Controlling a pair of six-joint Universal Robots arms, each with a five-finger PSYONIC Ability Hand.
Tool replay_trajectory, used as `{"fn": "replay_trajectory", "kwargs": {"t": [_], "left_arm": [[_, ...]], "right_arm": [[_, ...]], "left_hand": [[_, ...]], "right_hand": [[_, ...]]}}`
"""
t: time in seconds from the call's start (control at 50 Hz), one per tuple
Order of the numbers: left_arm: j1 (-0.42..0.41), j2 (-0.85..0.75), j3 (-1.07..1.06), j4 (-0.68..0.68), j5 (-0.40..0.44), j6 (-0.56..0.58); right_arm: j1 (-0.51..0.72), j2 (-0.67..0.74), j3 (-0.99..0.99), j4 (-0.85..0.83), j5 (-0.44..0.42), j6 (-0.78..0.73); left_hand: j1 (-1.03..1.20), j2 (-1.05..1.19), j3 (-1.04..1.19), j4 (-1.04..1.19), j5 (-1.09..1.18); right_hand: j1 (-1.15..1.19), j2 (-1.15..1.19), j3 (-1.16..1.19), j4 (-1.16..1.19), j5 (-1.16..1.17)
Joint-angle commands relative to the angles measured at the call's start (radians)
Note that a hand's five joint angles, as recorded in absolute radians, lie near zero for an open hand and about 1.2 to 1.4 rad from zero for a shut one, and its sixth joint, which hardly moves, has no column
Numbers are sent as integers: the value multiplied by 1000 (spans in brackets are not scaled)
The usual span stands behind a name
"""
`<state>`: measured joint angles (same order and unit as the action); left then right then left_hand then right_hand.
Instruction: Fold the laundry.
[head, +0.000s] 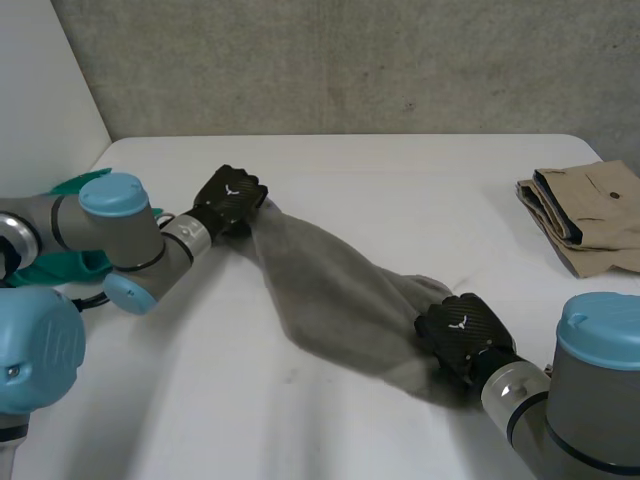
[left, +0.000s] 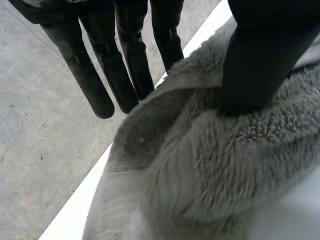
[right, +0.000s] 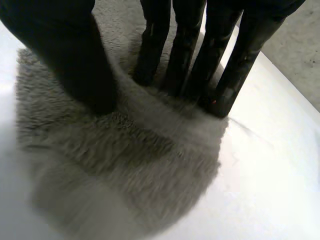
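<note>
**A:** Head view: how is the left hand (head: 232, 200) found?

**B:** It is closed on one end of the grey cloth (head: 330, 290), toward the table's far side. In the left wrist view the thumb (left: 260, 55) is seen pressed onto the fleecy pile, and the fingers (left: 100, 75) are held straight past the cloth's edge.

**A:** And the right hand (head: 462, 335)?

**B:** It is clamped on the opposite end, nearer the robot. In the right wrist view a ridge of cloth is pinched between thumb and fingers.

**A:** Where is the cloth placed?

**B:** It is stretched slantwise between the two hands across the white table (head: 400, 190).

**A:** What else is seen?

**B:** A folded khaki garment (head: 590, 215) is laid well apart, at the table's right edge. A green item (head: 60, 187) is seen behind the left arm (head: 110, 225).
</note>
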<state>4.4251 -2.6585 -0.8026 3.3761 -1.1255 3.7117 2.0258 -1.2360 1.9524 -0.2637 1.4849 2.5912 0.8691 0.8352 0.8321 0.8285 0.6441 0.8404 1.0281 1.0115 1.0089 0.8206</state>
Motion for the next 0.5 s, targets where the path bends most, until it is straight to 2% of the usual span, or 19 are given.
{"fn": "replay_trajectory", "kwargs": {"t": [0.02,0.1,0.12,0.2,0.26,0.36,0.5], "left_arm": [[-15,3,-13,45,-57,16],[-44,84,-90,97,-157,59],[-52,162,-149,103,-201,77],[-70,325,-315,100,-269,83],[-87,428,-427,95,-289,79],[-174,652,-672,71,-310,53],[-256,704,-799,17,-353,-51]], "right_arm": [[-16,-6,-24,-6,0,-40],[-18,-23,-70,9,0,-59],[-21,-28,-84,11,0,-63],[-70,-42,-174,56,-3,-97],[-127,-46,-259,127,-23,-103],[-160,-27,-430,244,-81,-97],[-164,177,-768,397,-104,-60]], "left_hand": [[527,561,564,568,578],[527,561,564,568,578],[527,561,564,568,578],[527,561,564,568,578],[527,561,564,568,578],[527,561,564,568,578],[527,561,564,568,578]], "right_hand": [[556,368,385,387,401],[556,368,385,387,401],[556,368,385,387,401],[556,368,385,387,401],[556,368,385,387,401],[556,368,385,387,401],[556,368,385,387,401]]}}
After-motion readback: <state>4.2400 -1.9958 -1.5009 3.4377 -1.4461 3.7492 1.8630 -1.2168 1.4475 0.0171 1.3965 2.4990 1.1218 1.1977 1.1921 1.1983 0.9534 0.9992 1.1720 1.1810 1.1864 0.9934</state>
